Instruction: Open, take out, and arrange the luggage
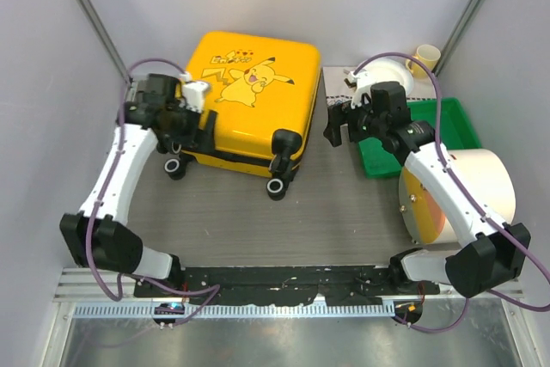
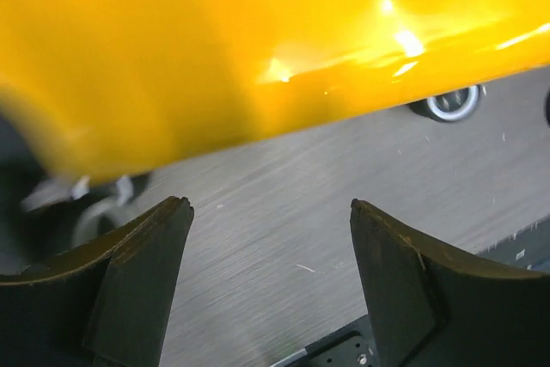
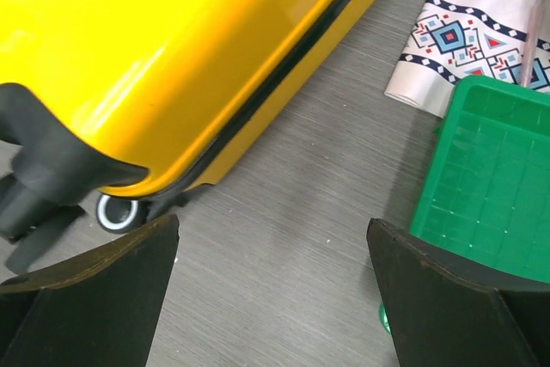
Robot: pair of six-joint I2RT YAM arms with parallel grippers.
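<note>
Plainly, luggage (image 1: 245, 122), Pikachu print (image 1: 251, 79), lettering (image 1: 230, 59) illegible

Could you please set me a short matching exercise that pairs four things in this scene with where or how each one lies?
Things:
1. luggage
2. tray
3. cylinder
4. cloth

Descriptions:
a. green, on the right side, farther back
b. white with a blue diamond pattern
c. yellow, in the centre, lying flat with the print up
d. cream, on its side at the right, orange end showing

Pairs: 1-c, 2-a, 3-d, 4-b
</note>
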